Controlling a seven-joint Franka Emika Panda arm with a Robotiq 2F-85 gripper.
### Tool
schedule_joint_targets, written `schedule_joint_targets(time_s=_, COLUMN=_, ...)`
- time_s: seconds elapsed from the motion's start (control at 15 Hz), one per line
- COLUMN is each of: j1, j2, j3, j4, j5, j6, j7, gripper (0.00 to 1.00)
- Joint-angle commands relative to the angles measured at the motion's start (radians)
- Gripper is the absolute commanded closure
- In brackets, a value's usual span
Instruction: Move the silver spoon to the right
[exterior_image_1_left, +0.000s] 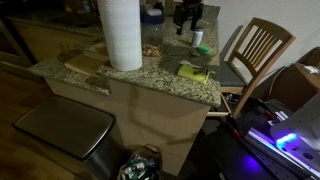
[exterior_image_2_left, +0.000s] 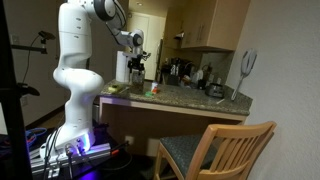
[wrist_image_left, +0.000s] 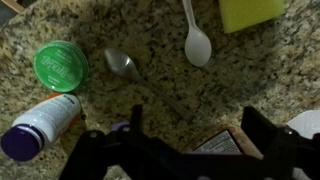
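In the wrist view the silver spoon (wrist_image_left: 122, 63) lies mid-frame on the granite counter (wrist_image_left: 280, 70), bowl toward the upper left, handle slanting down to the right. Its end reaches close to the gripper (wrist_image_left: 193, 125), whose fingers stand wide apart along the bottom edge, holding nothing. A green lid (wrist_image_left: 60, 66) sits just left of the bowl. A white plastic spoon (wrist_image_left: 197, 42) lies upper right — a yellow sponge (wrist_image_left: 250, 12) in the top right corner. A bottle (wrist_image_left: 42, 125) (purple cap, standing upright) fills the lower left.
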Motion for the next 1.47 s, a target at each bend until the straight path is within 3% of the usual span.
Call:
schedule_joint_targets(time_s=0.0, j1=-0.019, j2=-0.008, j3=0.027, j4=0.004, j5=-0.018, j6=-0.041, j7=0.164, gripper=0.0)
schedule_joint_targets(time_s=0.47, j1=-0.018, j2=-0.012, j3=0.051, j4=-0.002, j5=-0.083, j6=-0.015, j7=0.644, gripper=0.0)
schedule_joint_targets(time_s=0.6, j1=-0.014, j2=-0.007, j3=0.049, j4=-0.007, j5=0.033, j6=0.031, j7=0.631, gripper=0.0)
schedule_joint_targets(time_s=0.67, j1=-0.015, j2=-0.004, j3=0.052, j4=0.002, j5=-0.028, j6=-0.002, j7=0.624, gripper=0.0)
schedule_joint_targets(time_s=1.07, j1=-0.014, j2=-0.003, j3=0.055, j4=0.002, j5=-0.021, j6=0.0, j7=0.624, gripper=0.0)
schedule_joint_targets(time_s=1.33, j1=-0.01, j2=0.006, j3=0.069, j4=0.015, j5=-0.036, j6=-0.011, j7=0.931, gripper=0.0)
schedule_joint_targets(time_s=1.4, j1=-0.064, j2=-0.124, j3=0.011, j4=-0.043, j5=-0.014, j6=-0.074, j7=0.867, gripper=0.0)
